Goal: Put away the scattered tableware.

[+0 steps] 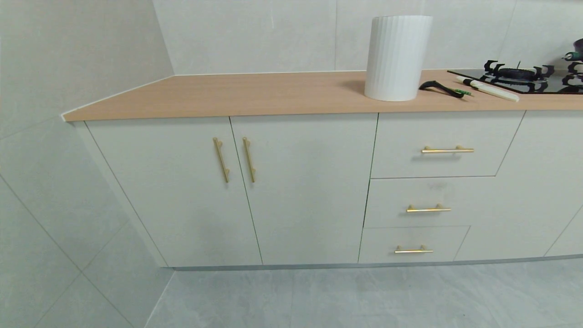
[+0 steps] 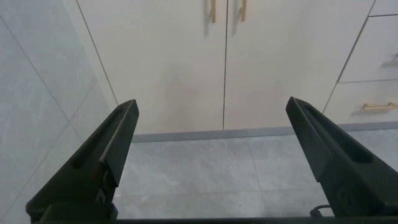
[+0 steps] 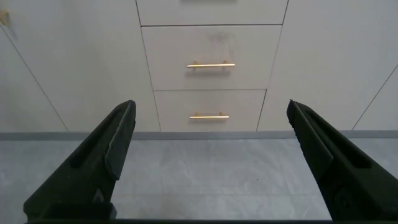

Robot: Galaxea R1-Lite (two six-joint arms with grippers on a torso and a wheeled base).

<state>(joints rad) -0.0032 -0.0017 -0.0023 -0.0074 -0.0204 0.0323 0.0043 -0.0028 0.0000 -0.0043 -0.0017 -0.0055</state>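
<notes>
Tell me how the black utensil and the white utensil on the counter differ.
The black utensil is short and curved; the white utensil is longer and straight. The black one lies beside the white ribbed holder; the white one lies farther off, by the hob. Both lie flat on the wooden counter, the black one with some green.

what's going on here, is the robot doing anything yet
Nothing is being handled at this moment. Both grippers are open and empty, held low in front of the cabinet: the left gripper faces the doors, the right gripper faces the lower drawers. Up on the counter, a black tool and a white utensil lie loose between the white holder and the stove, untouched.
</notes>
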